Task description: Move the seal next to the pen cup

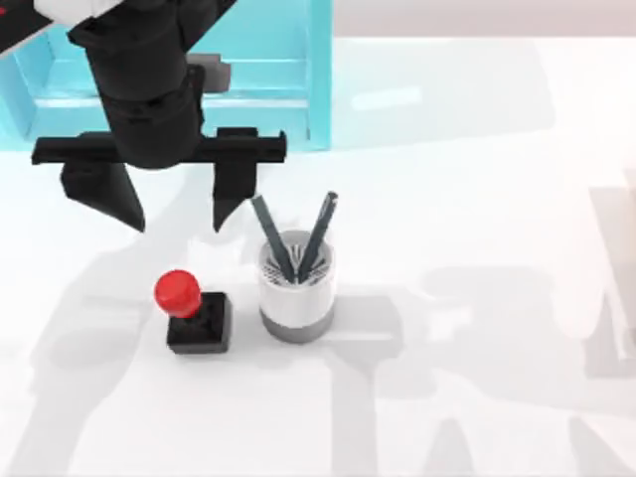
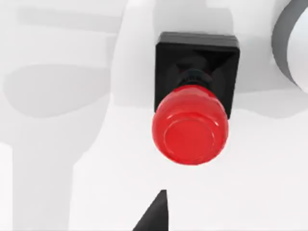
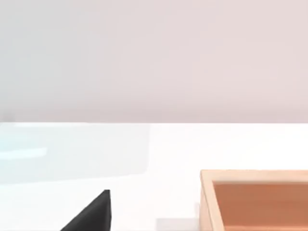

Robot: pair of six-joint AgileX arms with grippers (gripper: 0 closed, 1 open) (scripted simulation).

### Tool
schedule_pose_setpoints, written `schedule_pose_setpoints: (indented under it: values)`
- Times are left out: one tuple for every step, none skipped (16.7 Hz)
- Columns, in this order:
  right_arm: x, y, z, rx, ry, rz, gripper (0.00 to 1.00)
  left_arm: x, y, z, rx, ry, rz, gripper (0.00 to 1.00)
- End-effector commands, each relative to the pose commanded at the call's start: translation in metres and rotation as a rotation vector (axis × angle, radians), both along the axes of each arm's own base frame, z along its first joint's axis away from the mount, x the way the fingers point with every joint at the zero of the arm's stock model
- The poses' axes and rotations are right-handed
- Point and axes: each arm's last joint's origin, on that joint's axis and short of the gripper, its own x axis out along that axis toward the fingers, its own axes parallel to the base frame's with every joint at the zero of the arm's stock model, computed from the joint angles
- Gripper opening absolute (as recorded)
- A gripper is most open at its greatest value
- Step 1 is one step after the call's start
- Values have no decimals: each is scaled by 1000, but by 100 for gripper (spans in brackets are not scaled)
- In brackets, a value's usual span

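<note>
While the left gripper (image 1: 179,214) hangs above the table w/ fingers spread wide & nothing held, the seal (image 1: 194,313) stands upright below it, just left of the pen cup (image 1: 295,288), not touching. Seal: glossy red knob on black square base; cup white w/ grey band, two dark pens.

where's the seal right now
In the top view the seal stands on the table's left half, just left of the pen cup with a small gap, below the open left gripper.
</note>
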Motion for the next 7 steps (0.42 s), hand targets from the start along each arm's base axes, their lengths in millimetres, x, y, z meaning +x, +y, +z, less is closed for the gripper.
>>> schedule_pose_setpoints:
  values:
    - [0, 0, 0, 0, 0, 0, 100, 0, 0, 0, 0, 0, 0, 98]
    - [0, 0, 0, 0, 0, 0, 100, 0, 0, 0, 0, 0, 0, 100]
    - [0, 0, 0, 0, 0, 0, 100, 0, 0, 0, 0, 0, 0, 100]
    - [0, 0, 0, 0, 0, 0, 100, 0, 0, 0, 0, 0, 0, 100]
    - [0, 0, 0, 0, 0, 0, 100, 0, 0, 0, 0, 0, 0, 100]
    - [0, 0, 0, 0, 0, 0, 100, 0, 0, 0, 0, 0, 0, 100]
    - [0, 0, 0, 0, 0, 0, 100, 0, 0, 0, 0, 0, 0, 100]
